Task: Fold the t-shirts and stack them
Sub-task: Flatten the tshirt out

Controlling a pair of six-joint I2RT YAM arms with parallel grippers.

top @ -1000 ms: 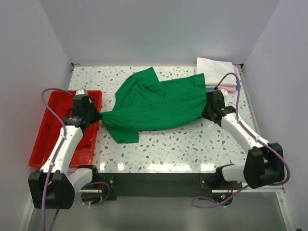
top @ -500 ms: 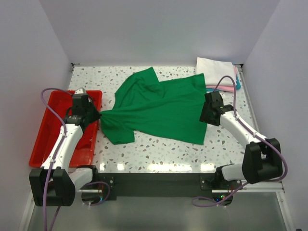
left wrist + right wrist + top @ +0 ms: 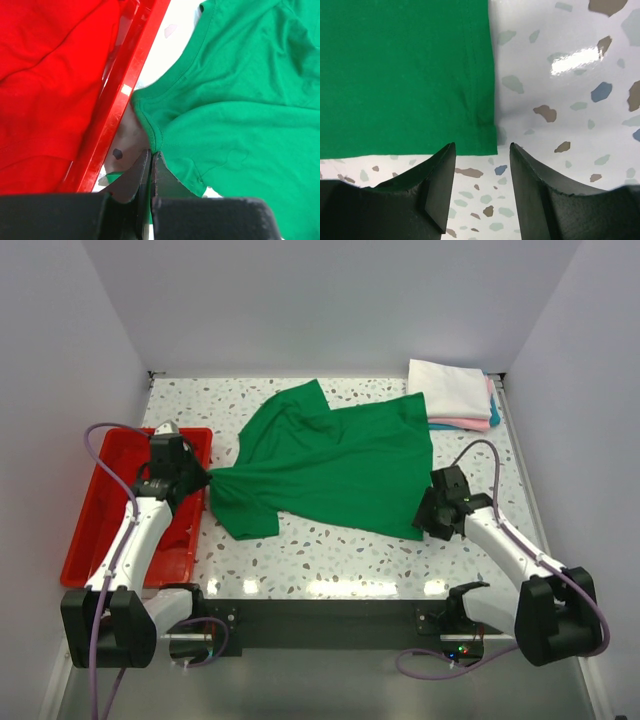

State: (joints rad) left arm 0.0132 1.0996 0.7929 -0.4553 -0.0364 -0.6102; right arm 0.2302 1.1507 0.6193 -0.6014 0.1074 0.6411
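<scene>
A bright green t-shirt (image 3: 330,462) lies spread over the middle of the table. My left gripper (image 3: 203,480) is shut on its left edge, beside the red tray; the left wrist view shows the jaws (image 3: 150,156) pinching the green hem (image 3: 150,131). My right gripper (image 3: 428,517) is open and empty just off the shirt's near right corner (image 3: 487,145), which lies flat on the table. A stack of folded shirts (image 3: 455,393), white on top with pink and light blue beneath, sits at the far right corner.
A red plastic tray (image 3: 96,522) with red cloth (image 3: 45,75) inside stands along the left edge, under my left arm. White walls close in the table on three sides. Bare speckled table (image 3: 340,555) lies in front of the shirt.
My right gripper let go of the shirt's right side and drew back toward the near edge. The shirt's right half now lies flat. The left gripper has held still.
</scene>
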